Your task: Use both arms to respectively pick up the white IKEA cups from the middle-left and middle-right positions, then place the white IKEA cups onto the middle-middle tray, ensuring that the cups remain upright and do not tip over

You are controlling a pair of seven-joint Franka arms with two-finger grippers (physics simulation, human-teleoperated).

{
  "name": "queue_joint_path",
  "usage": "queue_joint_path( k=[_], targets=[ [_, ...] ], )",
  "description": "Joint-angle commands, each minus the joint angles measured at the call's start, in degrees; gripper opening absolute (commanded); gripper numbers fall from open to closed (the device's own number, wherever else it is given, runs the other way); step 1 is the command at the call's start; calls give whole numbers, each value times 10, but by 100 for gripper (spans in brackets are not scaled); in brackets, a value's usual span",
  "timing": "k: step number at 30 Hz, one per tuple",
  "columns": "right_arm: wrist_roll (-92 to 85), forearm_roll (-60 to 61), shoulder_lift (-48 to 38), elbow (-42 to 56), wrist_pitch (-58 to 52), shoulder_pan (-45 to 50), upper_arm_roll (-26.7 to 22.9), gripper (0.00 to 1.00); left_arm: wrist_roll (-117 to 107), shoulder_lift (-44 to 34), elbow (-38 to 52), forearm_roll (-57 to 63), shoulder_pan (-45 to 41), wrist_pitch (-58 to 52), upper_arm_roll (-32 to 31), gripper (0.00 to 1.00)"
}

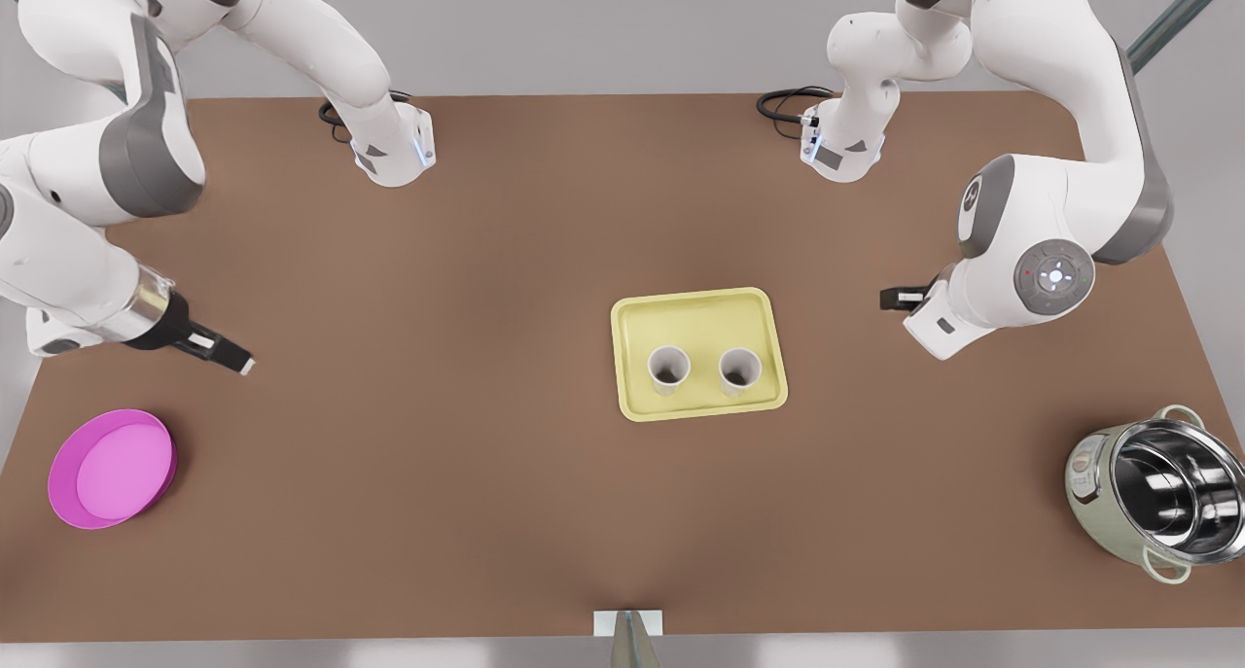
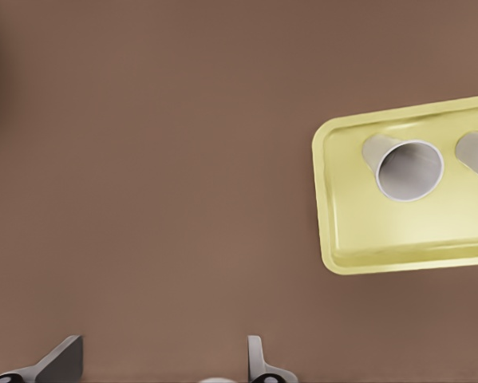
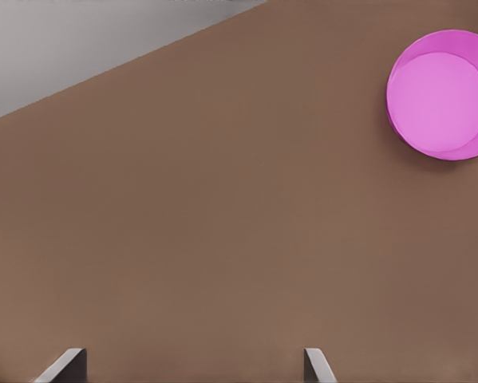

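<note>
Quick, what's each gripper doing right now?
Left gripper: jaws open, holding nothing.
Right gripper: jaws open, holding nothing.

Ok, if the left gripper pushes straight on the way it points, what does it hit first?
Probably the bare table: the left gripper, open, aims past the tray, though depth is unclear. The right gripper waits apart.

The front view is looking steeply down over the whole counter [image 1: 467,474]; both wrist views are hovering nearer, the left one sharing the tray [image 1: 698,310] [image 2: 344,239].
</note>
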Motion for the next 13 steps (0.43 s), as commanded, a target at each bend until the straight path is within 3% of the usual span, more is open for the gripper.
queue_joint_path(
  k=[1, 2, 3, 5, 13],
  targets=[
    [-342, 77, -58, 72, -159, 245, -312, 100, 42, -1, 0, 0, 0, -10, 0, 100],
    [-353, 167, -107, 41, -147, 361, -489, 100, 42, -1, 0, 0, -1, -10, 0, 100],
    [-352, 174, -158, -34, -102, 362, -489, 100, 42, -1, 0, 0, -1, -11, 0, 100],
    [-345, 176, -155, -81, -49, 360, -489, 100, 42, -1, 0, 0, -1, -10, 0, 100],
    [-350, 175, -157, -80, -47, 353, -488, 100, 42, 13, 31, 1, 5, -60, -9, 100]
  ],
)
